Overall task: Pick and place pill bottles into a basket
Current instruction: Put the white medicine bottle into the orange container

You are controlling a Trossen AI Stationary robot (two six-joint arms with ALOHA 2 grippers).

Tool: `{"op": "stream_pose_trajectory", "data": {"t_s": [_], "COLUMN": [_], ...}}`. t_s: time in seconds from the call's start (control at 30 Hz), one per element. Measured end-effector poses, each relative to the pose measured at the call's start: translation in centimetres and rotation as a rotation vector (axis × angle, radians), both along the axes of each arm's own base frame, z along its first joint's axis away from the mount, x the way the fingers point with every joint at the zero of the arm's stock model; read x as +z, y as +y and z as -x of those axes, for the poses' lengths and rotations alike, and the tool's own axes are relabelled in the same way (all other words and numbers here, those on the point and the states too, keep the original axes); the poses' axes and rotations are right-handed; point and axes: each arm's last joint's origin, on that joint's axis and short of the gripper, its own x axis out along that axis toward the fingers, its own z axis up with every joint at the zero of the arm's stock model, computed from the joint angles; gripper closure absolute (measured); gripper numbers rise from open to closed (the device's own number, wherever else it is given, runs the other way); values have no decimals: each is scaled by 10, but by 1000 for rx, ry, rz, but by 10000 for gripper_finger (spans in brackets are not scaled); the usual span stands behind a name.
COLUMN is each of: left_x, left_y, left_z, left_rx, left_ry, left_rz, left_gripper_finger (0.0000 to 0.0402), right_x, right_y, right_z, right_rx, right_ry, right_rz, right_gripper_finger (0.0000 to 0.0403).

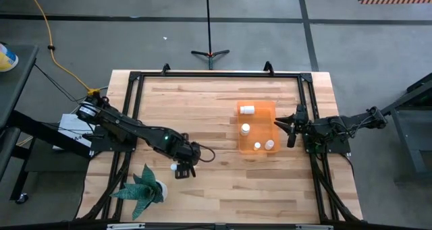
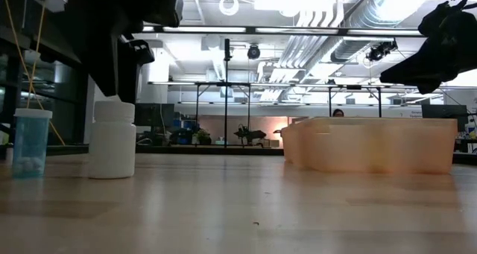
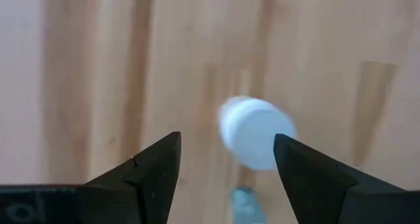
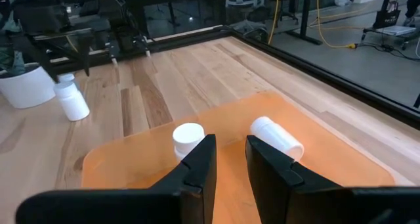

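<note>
While the left gripper (image 1: 183, 168) hangs over the lower left part of the wooden plank table (image 1: 216, 189) in the high view, its jaws stand released, spread wide with a small white cylindrical pill bottle (image 3: 256, 133) below and between them, untouched by either finger in the left wrist view; that bottle stands upright on the table, its long axis vertical and its white cap facing up toward the wrist camera, though it shows blurred there and its body is mostly hidden under the cap; in the low view the same bottle (image 2: 112, 139) stands at the left, with the dark arm above it cut off by the top edge. Toward the right of centre in the high view lies the translucent orange rectangular plastic basket (image 1: 270, 107); inside it one bottle (image 1: 248, 109) lies on its side near the upper edge, long axis running left to right, while three more (image 1: 245, 129) stand upright lower down, caps up. At the basket's right edge hovers the right gripper (image 1: 291, 130), its jaws nearly closed with only a narrow gap and grasping nothing, as the right wrist view shows. A green spiky plant in a white pot (image 1: 145, 188) sits at the table's lower left; a pale blue translucent cup (image 2: 31, 143) at the low view's far left is plainly visible.
</note>
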Motion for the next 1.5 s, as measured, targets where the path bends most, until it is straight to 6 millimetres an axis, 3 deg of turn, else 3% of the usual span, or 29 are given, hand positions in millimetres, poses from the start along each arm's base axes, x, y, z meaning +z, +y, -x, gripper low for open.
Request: {"op": "stream_pose_trajectory", "data": {"t_s": [0.37,0.77,1.1,1.4,1.5], "left_x": [2,-21,-23,-32,-32], "left_y": [-5,-3,-4,-6,-5], "left_z": [-5,-1,-6,-11,-11], "left_rx": [-44,-25,-38,-69,-77], "left_ry": [-41,26,-21,-8,-4], "left_rz": [86,59,64,38,31], "left_gripper_finger": [125,125,127,207,211], "right_x": [0,-1,-1,-1,-1], "right_y": [-1,-1,-1,-1,0], "right_z": [0,0,0,0,0], "right_rx": [-18,-19,-20,-18,-18], "right_ry": [-1,11,9,9,15], "right_rz": [6,10,10,9,11], "right_gripper_finger": [329,329,329,329,329]}}
